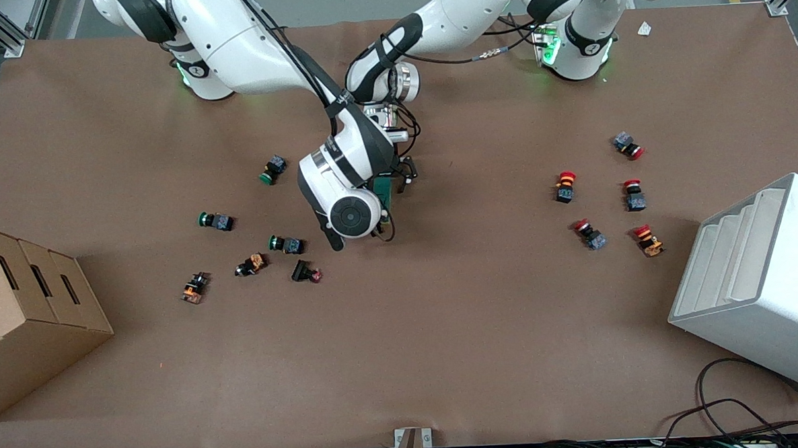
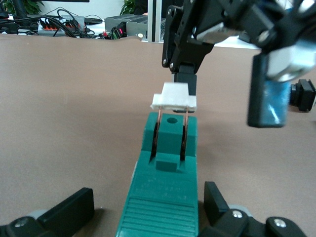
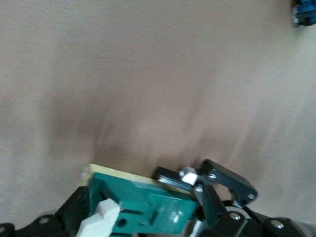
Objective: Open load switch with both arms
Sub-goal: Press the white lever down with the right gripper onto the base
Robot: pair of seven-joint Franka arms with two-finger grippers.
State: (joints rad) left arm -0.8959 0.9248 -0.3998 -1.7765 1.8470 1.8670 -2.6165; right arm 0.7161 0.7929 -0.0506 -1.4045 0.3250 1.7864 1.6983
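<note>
The dark-green load switch [image 1: 385,186] sits mid-table under both hands. In the left wrist view the load switch [image 2: 165,197] runs between the fingers [image 2: 74,207] of my left gripper [image 2: 148,197], which is open with a gap at each side. The switch's white toggle [image 2: 174,97] is raised off the green body on two copper prongs. A black finger [image 2: 185,79] of the right gripper stands against it. In the right wrist view my right gripper [image 3: 145,215] is open, fingers wide around the switch [image 3: 158,210], with the toggle [image 3: 98,219] beside one finger.
Green, orange and dark push buttons [image 1: 285,244] lie toward the right arm's end. Red ones [image 1: 634,195] lie toward the left arm's end. A cardboard box [image 1: 26,314] and a white bin [image 1: 758,282] stand at the table's two ends. Cables [image 1: 751,417] trail nearest the camera.
</note>
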